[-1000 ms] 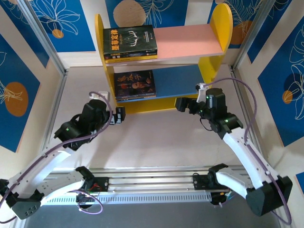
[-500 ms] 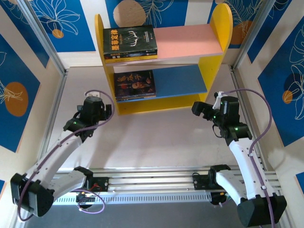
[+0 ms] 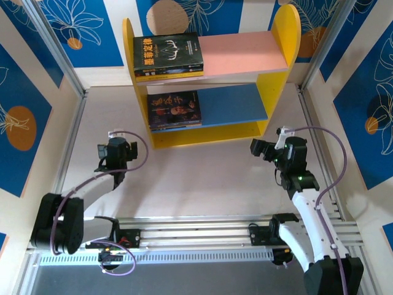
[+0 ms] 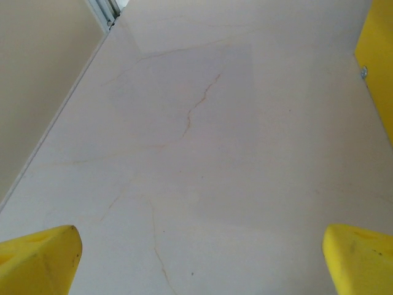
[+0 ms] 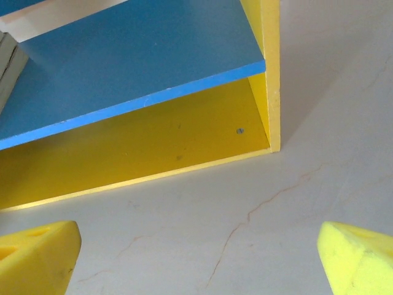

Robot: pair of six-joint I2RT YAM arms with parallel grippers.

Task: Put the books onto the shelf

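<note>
The shelf (image 3: 279,37) stands at the back of the table, with yellow side panels, a pink board above and a blue board below. A stack of dark books (image 3: 167,55) lies flat at the left end of the pink board. More dark books (image 3: 174,109) lie at the left end of the blue board. My left gripper (image 3: 114,147) hovers over bare table, left of and nearer than the shelf, open and empty (image 4: 199,264). My right gripper (image 3: 259,147) is open and empty (image 5: 199,264) just in front of the shelf's right foot, facing the blue board (image 5: 135,61).
White marbled tabletop (image 3: 202,178) lies between the arms and the shelf. Metal frame posts (image 3: 70,129) and blue-patterned walls close in both sides. A rail with the arm bases (image 3: 196,236) runs along the near edge. The shelf's yellow side (image 4: 377,55) shows at the right of the left wrist view.
Both arms have drawn back from the shelf toward the near edge, the left one leftward and the right one rightward. Both grippers stayed open. The books have not moved.
</note>
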